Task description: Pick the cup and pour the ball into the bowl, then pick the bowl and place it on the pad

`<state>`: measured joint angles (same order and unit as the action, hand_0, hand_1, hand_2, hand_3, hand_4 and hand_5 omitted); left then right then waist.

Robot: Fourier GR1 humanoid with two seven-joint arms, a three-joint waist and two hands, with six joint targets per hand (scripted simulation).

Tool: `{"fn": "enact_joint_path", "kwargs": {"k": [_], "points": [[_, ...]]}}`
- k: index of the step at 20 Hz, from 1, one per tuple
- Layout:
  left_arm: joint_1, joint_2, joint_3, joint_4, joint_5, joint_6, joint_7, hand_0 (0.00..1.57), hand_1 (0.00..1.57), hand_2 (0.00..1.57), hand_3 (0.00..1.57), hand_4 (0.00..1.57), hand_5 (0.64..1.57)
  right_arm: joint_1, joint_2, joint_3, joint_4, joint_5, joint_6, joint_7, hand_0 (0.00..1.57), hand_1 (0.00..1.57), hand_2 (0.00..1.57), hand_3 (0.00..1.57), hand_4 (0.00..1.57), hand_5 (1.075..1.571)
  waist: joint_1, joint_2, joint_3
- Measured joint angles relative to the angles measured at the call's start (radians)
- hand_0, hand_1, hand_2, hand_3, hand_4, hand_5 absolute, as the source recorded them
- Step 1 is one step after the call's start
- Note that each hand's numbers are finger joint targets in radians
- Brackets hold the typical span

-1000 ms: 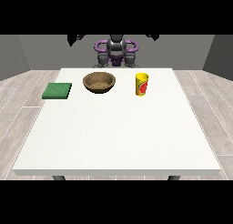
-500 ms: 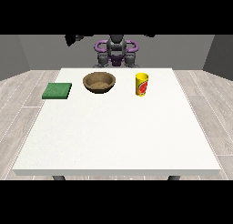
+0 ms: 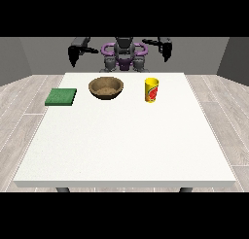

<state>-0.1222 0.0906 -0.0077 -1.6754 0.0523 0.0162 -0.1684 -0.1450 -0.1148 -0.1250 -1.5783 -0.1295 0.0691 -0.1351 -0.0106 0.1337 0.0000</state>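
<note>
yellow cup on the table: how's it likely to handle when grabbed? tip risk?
The yellow cup stands upright and is taller than it is wide, so a sideways nudge would probably tip it. Its round wall suggests it would roll once down. It looks rigid with a smooth surface, so possibly a bit slippery. Whether a ball sits inside cannot be seen.

Front cam, across table, facing robot

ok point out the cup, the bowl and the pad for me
cup (image 3: 151, 90), front view, on its yellow side wall
bowl (image 3: 106, 87), front view, on its brown inside
pad (image 3: 61, 97), front view, on the middle of its green top
</note>
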Motion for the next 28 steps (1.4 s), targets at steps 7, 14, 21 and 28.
{"fn": "enact_joint_path", "kwargs": {"k": [7, 14, 21, 28], "points": [[-0.137, 0.068, 0.106, 0.210, 0.006, -0.033, -0.094, 0.00, 0.00, 0.00, 0.00, 0.00, 1.245, -0.071, -0.044, -0.043, 0.113, -0.009, 0.046, -0.094, 0.00, 0.00, 0.00, 0.00, 0.00, 1.561, -0.028, 0.066, -0.0001], [-0.209, 0.046, 0.134, 0.424, -0.041, 0.013, -0.239, 0.00, 0.00, 0.00, 0.00, 0.00, 1.233, -0.116, -0.092, -0.084, 0.206, -0.042, 0.101, -0.120, 0.00, 0.00, 0.00, 0.00, 0.00, 1.563, -0.059, 0.067, -0.0001], [-0.273, 0.011, 0.161, 0.610, -0.064, 0.066, -0.405, 0.00, 0.00, 0.00, 0.00, 0.00, 1.271, -0.139, -0.133, -0.119, 0.284, -0.067, 0.164, -0.194, 0.00, 0.00, 0.00, 0.00, 0.00, 1.559, -0.087, 0.121, -0.0003], [-0.353, 0.009, 0.199, 0.801, -0.058, 0.084, -0.519, 0.00, 0.00, 0.00, 0.00, 0.00, 1.238, -0.165, -0.163, -0.137, 0.336, -0.076, 0.193, -0.224, 0.00, 0.00, 0.00, 0.00, 0.00, 1.560, -0.101, 0.139, -0.0002]]}}
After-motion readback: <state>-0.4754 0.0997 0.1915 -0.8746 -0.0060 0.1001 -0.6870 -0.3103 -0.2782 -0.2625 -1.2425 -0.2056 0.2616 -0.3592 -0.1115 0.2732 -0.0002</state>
